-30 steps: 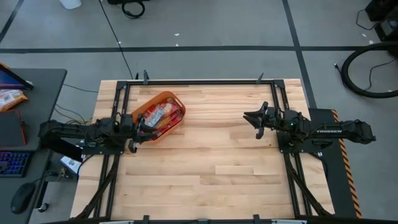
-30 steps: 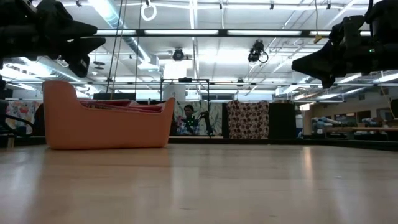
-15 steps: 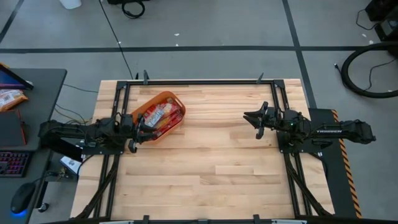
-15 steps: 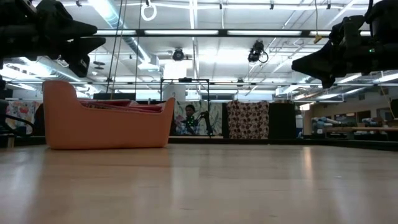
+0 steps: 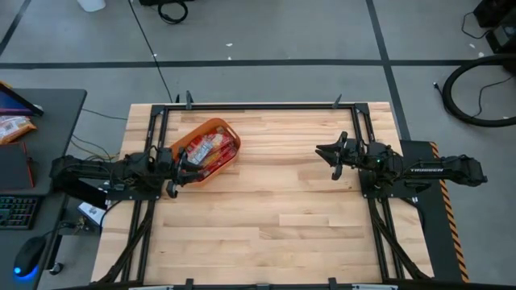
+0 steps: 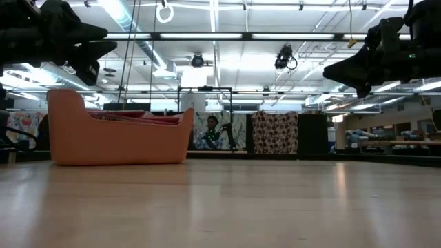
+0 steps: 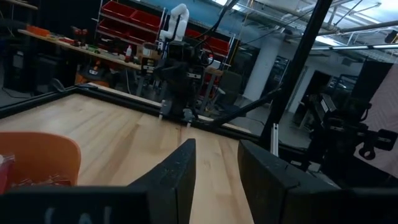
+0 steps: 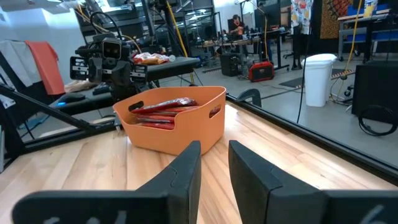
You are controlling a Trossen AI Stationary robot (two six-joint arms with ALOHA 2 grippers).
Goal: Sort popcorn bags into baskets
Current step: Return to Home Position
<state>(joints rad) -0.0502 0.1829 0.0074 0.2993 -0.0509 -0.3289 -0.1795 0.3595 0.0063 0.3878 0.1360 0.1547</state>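
Observation:
The orange basket stands on its base near the table's far left part, also seen in the low view and the right wrist view. Red popcorn bags lie piled inside it. No bag shows on the table itself. My left gripper hovers open just beside the basket's near left wall, above the table. My right gripper hovers open over the table's right part, pointing at the basket from far off. Both grippers are empty.
Bare wooden tabletop stretches between the two arms and toward the near edge. Black frame rails run along the table's edges. On a grey side desk to the left lie an orange-and-white snack packet, a keyboard and a mouse.

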